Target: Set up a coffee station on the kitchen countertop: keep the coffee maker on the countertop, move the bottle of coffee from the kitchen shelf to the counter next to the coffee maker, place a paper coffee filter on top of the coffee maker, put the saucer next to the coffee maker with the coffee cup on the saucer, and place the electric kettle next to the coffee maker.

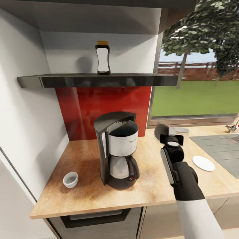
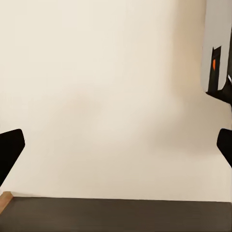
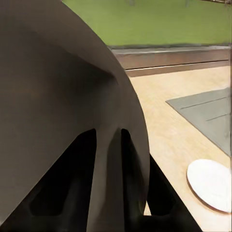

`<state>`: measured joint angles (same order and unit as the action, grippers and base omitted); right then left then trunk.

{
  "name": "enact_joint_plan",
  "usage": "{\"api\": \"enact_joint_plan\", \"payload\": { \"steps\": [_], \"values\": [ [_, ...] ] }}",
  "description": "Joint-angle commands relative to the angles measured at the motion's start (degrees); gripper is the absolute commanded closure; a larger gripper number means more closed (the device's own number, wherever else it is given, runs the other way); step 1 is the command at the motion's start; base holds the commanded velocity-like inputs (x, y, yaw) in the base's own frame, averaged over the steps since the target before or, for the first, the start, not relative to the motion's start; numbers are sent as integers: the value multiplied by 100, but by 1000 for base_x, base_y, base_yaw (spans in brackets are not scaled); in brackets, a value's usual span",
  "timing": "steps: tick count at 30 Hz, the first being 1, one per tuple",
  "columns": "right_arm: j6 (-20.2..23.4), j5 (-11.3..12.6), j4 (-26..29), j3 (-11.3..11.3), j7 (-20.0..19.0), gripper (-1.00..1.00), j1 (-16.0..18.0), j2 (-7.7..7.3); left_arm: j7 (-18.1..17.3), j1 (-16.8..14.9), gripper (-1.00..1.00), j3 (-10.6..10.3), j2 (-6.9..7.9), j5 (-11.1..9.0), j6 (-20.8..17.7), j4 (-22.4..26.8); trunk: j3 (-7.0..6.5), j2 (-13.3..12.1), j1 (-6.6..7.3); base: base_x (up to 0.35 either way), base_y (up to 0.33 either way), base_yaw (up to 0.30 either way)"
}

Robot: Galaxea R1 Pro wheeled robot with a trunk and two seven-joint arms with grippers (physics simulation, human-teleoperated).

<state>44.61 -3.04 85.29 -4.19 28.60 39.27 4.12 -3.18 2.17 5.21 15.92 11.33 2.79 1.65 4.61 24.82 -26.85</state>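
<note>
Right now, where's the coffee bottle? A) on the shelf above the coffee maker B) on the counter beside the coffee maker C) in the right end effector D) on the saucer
A: the head view shows the coffee bottle standing upright on the dark shelf, above the coffee maker on the countertop; the saucer lies bare off to the right.

Premises: a domestic kitchen. Evidence includes a wood-effect countertop (image 1: pixel 86 186) over base cabinets, a red splashback (image 1: pixel 79 103), a dark wall shelf (image 1: pixel 66 80), a coffee maker (image 1: pixel 118 149) and a sink drainer (image 1: pixel 219 146). A window (image 1: pixel 199 66) behind looks onto lawn and a tree.
</note>
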Motion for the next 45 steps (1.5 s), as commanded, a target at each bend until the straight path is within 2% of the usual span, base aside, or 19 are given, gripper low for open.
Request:
{"api": "enact_joint_plan", "payload": {
  "steps": [1, 5, 7, 8, 10, 12, 13, 16, 19, 23, 25, 28, 38, 40, 43, 45],
  "values": [
    [210, -3, 0, -5, 14, 100, 123, 1, -20, 28, -100, 50, 2, 68, 8, 12, 11, 11, -3, 0, 0, 0],
    [800, 11, -2, -4, 10, 100, 476, 1, 21, 123, -100, 50, 1, 95, 10, 18, 11, 11, -3, 0, 0, 0],
    [1175, 99, 3, 6, 7, 100, 831, 1, 193, 154, -100, 51, -4, 127, 11, 19, 11, 11, -3, 0, 0, 0],
    [1300, 260, 2, 25, 6, 100, 1067, -1, 380, 163, -100, 51, -12, 170, 11, 20, 11, 11, -3, 0, 0, 0],
    [1348, 474, -1, 78, 5, 100, 1230, -4, 496, 166, -100, 46, -29, 218, 11, 20, 11, 11, -3, 0, 0, 0],
    [1390, 909, -10, 190, 5, 100, 1489, -16, 595, 168, -100, 50, -55, 327, 11, 20, 11, 11, -3, 0, 0, 0],
    [1400, 1033, -19, 217, 5, 100, 1595, -22, 612, 169, -100, 57, -62, 376, 11, 20, 11, 11, -3, 0, 0, 0],
    [1414, 1205, -210, 263, 5, 100, 1913, -42, 640, 169, -100, 69, -85, 516, 11, 20, 11, 11, -3, 0, 0, 0],
    [1417, 1263, -662, 371, 5, 100, 2198, -47, 655, 169, -100, 79, -125, 598, 11, 20, 11, 11, -3, 0, 0, 0],
    [1417, 1292, -1561, 915, 5, 100, 2550, -45, 707, 169, -100, 77, -155, 636, 11, 25, 11, 11, -3, 0, 0, 0],
    [1418, 1291, -2034, 1269, 5, 100, 2760, -52, 719, 169, -100, 80, -158, 641, 11, 28, 11, 11, -3, 0, 0, 0],
    [1418, 1289, -2153, 1365, 5, 100, 2817, -59, 721, 169, -100, 78, -161, 648, 11, 29, 11, 11, -3, 0, 0, 0],
    [1418, 1293, -2460, 1415, 5, 100, 2832, -60, 722, 169, -100, 69, -159, 651, 11, 37, 11, 11, -3, -194, 0, 0],
    [1418, 1295, -2546, 1518, 5, 100, 2832, -60, 722, 169, -100, 69, -159, 648, 11, 37, 11, 11, -3, -329, 0, 0],
    [1418, 1290, -2921, 2053, 5, 100, 2912, -62, 722, 169, -100, 68, -159, 648, 11, 38, 11, 11, -3, -287, 0, 0],
    [1418, 1284, -3396, 2371, 5, 100, 3106, -106, 722, 169, -100, 71, -159, 650, 11, 36, 11, 11, -3, -214, 0, 0]
  ]
}}
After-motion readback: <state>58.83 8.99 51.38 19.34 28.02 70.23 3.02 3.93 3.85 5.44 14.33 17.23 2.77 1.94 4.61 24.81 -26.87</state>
